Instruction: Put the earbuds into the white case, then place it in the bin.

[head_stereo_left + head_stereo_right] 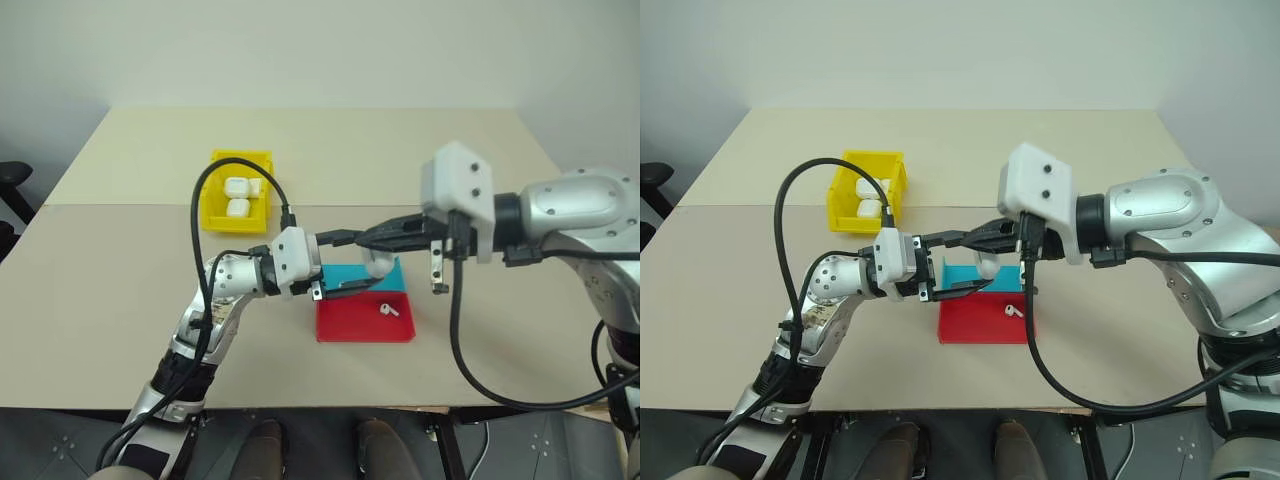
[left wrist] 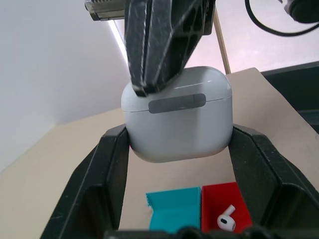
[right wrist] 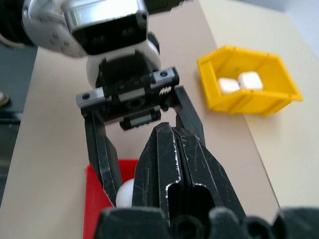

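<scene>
A: While the left claw [image 2: 179, 164] hangs over the middle of the beige desk [image 1: 100, 300], what has it got hold of?

B: Its two black fingers [image 2: 99, 184] are clamped on the sides of the small glossy white rounded charging case [image 2: 178, 119], which is lifted clear of the desk, just above the shallow cyan-and-red plastic tray [image 1: 365, 318]. The lid looks up, with its seam running level across the case.

A: And the right claw [image 1: 345, 238]?

B: It reaches in from the right side, fingers pressed together with nothing between them. In the left wrist view their tips rest against the top edge of the case, at the lid.

A: Where are the earbuds?

B: One tiny glossy white earbud with a short stem [image 1: 389, 310] lies in the red half of the tray, towards its right end. I cannot tell where a second one is.

A: And the bin?

B: The small bright yellow rectangular plastic bin [image 1: 240, 160] stands on the desk to the left of centre, further back than the tray and well apart from it. Inside it lie several small white blocks [image 1: 238, 197], two of them clear in the right wrist view. The case is not in it.
</scene>
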`<state>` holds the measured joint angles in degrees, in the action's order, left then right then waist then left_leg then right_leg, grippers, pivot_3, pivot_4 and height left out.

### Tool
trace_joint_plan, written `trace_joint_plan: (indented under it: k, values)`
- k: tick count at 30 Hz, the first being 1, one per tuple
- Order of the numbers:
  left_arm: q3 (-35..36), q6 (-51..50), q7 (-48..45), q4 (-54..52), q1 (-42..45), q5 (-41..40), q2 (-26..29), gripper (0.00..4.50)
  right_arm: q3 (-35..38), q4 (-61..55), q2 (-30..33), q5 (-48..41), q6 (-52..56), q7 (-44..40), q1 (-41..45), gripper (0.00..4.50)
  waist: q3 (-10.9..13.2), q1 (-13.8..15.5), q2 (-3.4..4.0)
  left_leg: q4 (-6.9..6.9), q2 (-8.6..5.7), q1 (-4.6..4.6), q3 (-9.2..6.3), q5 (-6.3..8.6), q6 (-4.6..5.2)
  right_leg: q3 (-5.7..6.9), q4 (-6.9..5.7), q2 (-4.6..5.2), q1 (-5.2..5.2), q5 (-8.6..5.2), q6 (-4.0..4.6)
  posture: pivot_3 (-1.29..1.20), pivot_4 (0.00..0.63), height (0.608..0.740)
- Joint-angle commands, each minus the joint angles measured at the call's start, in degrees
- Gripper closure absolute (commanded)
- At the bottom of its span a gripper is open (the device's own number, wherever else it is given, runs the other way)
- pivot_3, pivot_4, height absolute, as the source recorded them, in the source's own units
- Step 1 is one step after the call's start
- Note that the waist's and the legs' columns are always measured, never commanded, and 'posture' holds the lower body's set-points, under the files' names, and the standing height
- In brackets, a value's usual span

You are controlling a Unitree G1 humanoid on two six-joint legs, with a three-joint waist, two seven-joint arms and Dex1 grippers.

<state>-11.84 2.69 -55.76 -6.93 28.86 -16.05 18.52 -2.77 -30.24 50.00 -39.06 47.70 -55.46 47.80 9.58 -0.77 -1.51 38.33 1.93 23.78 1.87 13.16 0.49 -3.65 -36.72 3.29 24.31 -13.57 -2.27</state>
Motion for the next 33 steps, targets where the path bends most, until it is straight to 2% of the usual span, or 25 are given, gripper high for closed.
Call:
trace_joint_plan:
  k: [1, 6, 10, 12, 17, 20, 23, 28, 29, 33]
  values:
    - [4.2, 3.1, 4.4, 0.2, 0.4, -0.7, -1.5, 1.76, 8.3, -0.3, -1.0, -3.6, -0.1, 3.4, 0.2, 4.49, 0.0, 0.0, 0.00, 0.00, 0.00, 0.00, -0.01, 0.00, 0.00, 0.01, 0.00, 0.00, 0.00, 0.00, 0.00, 0.00, 0.150, 0.740]
    - [12.2, 4.1, 20.5, 4.4, 7.1, 2.9, -5.4, 1.76, 13.8, -1.6, 0.0, -3.0, 0.0, 7.4, -7.8, 4.49, 0.0, 0.5, -0.03, 0.07, -0.02, 0.00, -0.04, 0.00, 0.00, 0.04, 0.01, 0.03, -0.08, 0.04, -0.03, 0.00, 0.150, 0.740]
    - [16.7, -4.4, 35.3, 15.1, 17.7, 9.8, -3.6, 1.76, 15.8, -2.4, -1.1, -5.1, 3.7, 12.3, -12.9, 4.49, 0.0, 0.7, -0.06, 0.32, -0.06, 0.12, -0.13, 0.00, 0.00, 0.10, -0.03, 0.01, -0.08, 0.11, -0.12, 0.00, 0.150, 0.740]
    - [16.4, -5.2, 38.5, 22.4, 21.1, 13.1, -2.0, 1.76, 14.7, -2.4, -1.6, -4.1, 3.2, 13.6, -14.6, 4.49, 0.0, 0.3, -0.04, 0.33, -0.08, 0.06, -0.11, 0.00, 0.00, 0.04, -0.03, 0.01, -0.12, 0.13, -0.16, 0.00, 0.150, 0.740]
    - [14.9, -6.3, 51.1, 40.7, 28.9, 20.6, -2.0, 1.76, 10.2, -1.9, -0.9, -0.7, 2.7, 15.3, -16.7, 4.49, 0.0, 0.1, -0.06, 0.32, -0.09, 0.06, -0.11, 0.01, 0.01, 0.08, -0.02, 0.01, -0.11, 0.13, -0.16, 0.00, 0.150, 0.740]
    - [15.2, -7.8, 55.6, 48.0, 31.8, 21.9, -2.5, 1.76, 8.9, -2.1, -0.1, 1.0, 2.5, 15.5, -17.8, 4.49, 0.0, 0.1, -0.09, 0.33, -0.08, 0.28, -0.12, 0.01, 0.01, 0.09, 0.00, 0.01, 0.07, 0.14, -0.16, 0.00, 0.150, 0.740]
    - [14.7, -6.9, 54.8, 50.6, 31.3, 22.0, -1.7, 1.76, 8.6, -2.5, 0.4, 2.1, 2.6, 15.7, -19.0, 4.49, 0.0, 0.1, -0.09, 0.33, -0.09, 0.44, -0.15, 0.01, 0.01, 0.17, 0.05, 0.04, 0.12, 0.15, -0.18, 0.00, 0.150, 0.740]
    - [15.1, -8.7, 52.3, 49.4, 29.8, 20.5, -1.4, 0.15, 8.9, -2.7, 0.8, 2.7, 2.7, 15.6, -20.6, 4.50, 0.0, 0.2, -0.09, 0.33, -0.10, 0.52, -0.15, 0.01, 0.01, 0.19, 0.04, 0.08, 0.12, 0.16, -0.21, 0.00, 0.150, 0.740]
    - [15.1, -8.8, 52.3, 49.1, 29.6, 20.5, -1.3, 0.03, 8.8, -2.6, 0.8, 2.9, 2.6, 15.6, -20.6, 4.50, 0.0, 0.2, -0.09, 0.33, -0.11, 0.51, -0.14, 0.01, 0.01, 0.19, 0.07, 0.08, 0.11, 0.16, -0.21, 0.00, 0.150, 0.740]
    - [14.8, -7.3, 51.4, 45.7, 27.9, 20.3, -1.5, 0.03, 7.6, -2.1, 1.0, 4.1, 1.9, 15.0, -20.6, 4.50, 0.0, 0.2, -0.09, 0.34, -0.11, 0.45, -0.14, 0.01, 0.00, 0.19, 0.11, 0.08, 0.11, 0.16, -0.21, 0.00, 0.150, 0.740]
